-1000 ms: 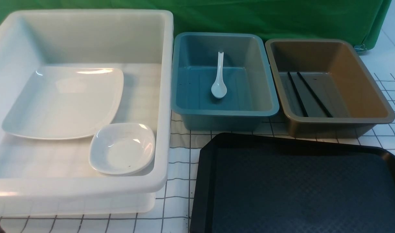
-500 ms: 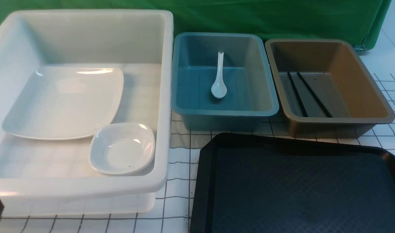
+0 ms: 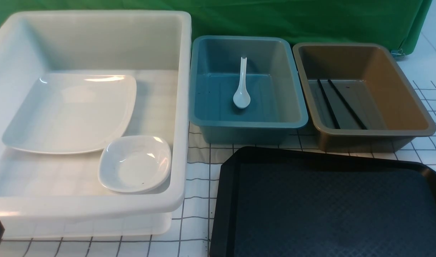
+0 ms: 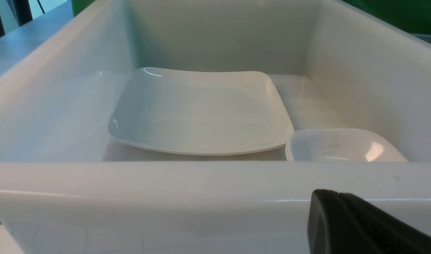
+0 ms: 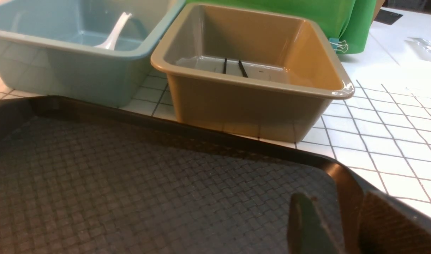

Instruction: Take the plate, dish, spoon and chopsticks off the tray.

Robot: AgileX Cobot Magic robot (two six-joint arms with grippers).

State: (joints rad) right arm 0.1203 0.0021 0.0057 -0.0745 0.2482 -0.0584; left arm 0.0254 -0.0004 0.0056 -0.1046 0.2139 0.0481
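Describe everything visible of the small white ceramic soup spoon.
The small glossy white ceramic soup spoon lies alone inside the blue-green rectangular plastic bin. Its deep oval bowl rests on the bin floor, nearer the camera; its short straight handle slopes up against the far wall. It looks whole and clean.
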